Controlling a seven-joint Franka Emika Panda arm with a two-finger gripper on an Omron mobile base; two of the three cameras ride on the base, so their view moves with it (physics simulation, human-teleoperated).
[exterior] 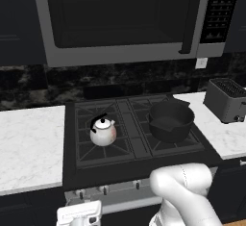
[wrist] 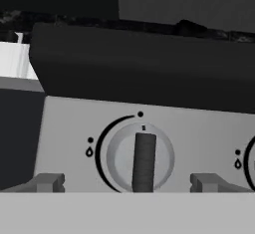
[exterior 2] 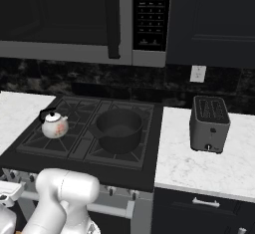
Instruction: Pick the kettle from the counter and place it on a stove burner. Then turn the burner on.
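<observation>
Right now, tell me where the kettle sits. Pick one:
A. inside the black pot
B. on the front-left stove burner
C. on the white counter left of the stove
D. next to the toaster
B. The kettle stands upright on the front-left stove burner, apart from the black pot on the right side of the cooktop and well away from the toaster.

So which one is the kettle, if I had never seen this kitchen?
Find the black cooktop under the microwave. The kettle stands on its front left burner, beside a wide black pot. It is small, round and silvery white, with a black arched handle.
</observation>
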